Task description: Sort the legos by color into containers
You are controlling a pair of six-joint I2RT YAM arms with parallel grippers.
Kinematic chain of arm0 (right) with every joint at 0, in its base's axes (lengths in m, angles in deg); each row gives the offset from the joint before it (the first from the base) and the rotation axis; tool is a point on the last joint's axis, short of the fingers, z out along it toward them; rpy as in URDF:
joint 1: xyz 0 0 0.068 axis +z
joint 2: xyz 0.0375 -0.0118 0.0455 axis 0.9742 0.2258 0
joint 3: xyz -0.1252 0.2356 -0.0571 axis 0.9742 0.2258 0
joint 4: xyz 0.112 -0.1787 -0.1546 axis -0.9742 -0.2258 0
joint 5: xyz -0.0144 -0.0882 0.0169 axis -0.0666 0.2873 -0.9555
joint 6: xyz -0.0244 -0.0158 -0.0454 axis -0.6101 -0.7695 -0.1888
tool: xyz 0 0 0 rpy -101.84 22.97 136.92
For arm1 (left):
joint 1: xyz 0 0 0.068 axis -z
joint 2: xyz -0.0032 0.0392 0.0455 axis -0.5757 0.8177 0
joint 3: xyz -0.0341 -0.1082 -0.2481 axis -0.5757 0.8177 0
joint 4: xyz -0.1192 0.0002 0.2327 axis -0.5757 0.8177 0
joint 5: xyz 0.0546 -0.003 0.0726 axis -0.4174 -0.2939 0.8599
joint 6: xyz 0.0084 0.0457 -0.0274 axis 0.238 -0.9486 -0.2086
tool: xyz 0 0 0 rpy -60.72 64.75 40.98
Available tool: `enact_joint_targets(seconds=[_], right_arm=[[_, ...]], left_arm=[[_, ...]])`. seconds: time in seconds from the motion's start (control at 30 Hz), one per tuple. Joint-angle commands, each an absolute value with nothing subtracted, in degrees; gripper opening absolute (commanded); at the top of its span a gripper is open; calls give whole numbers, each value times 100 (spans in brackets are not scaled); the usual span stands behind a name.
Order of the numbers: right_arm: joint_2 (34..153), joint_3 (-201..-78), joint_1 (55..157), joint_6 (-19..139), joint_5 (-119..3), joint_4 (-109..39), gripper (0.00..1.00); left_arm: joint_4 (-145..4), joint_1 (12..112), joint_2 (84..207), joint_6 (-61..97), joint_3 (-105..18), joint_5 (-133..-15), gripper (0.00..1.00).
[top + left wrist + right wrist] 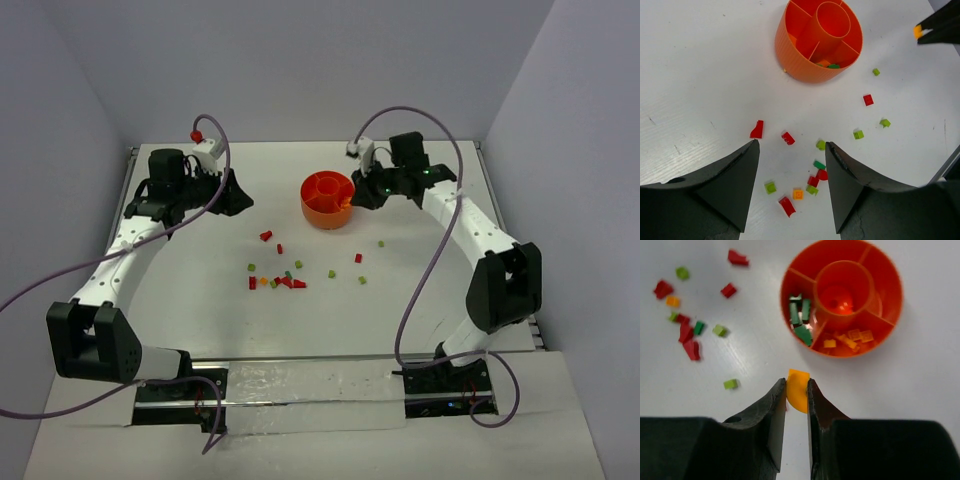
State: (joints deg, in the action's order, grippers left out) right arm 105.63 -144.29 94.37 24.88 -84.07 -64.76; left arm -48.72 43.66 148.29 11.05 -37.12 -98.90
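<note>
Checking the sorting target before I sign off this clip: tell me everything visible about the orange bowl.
The orange bowl is round plastic with a finely ribbed outer wall. Dividing walls radiate from a central cup holding a red piece; one compartment holds green pieces, its neighbour orange pieces. It stands upright on the white table, with nothing gripping it.

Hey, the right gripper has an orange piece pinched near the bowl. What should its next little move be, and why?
Probably carry the orange piece forward over the bowl's compartment that holds the orange bricks, before releasing. The right gripper is shut on it just short of the bowl, and the neighbouring section holds green bricks, so it should aim carefully.
</note>
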Motion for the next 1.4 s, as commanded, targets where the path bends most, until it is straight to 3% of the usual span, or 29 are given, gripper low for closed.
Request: enact_joint_targets(seconds=[0.0, 0.4, 0.87, 1.23, 1.37], right_arm=[[10830, -14727, 9180, 4038, -8724, -5809, 13], [11696, -15079, 9046, 5069, -8483, -5062, 16], [12109, -15278, 8969, 5527, -8323, -4896, 30], [12232, -15376, 8969, 5688, -8242, -4943, 62], [12005, -15294, 8960, 5785, -8280, -4945, 69]], left_arm=[[-5174, 4332, 14938, 1209, -3754, -9756, 64], [-4934, 4332, 14990, 930, -3761, -9564, 65], [-4872, 4332, 14955, 883, -3746, -9469, 66], [-4752, 4332, 14820, 666, -3583, -9387, 67], [-4315, 4344, 14631, -378, -3387, -9809, 65]])
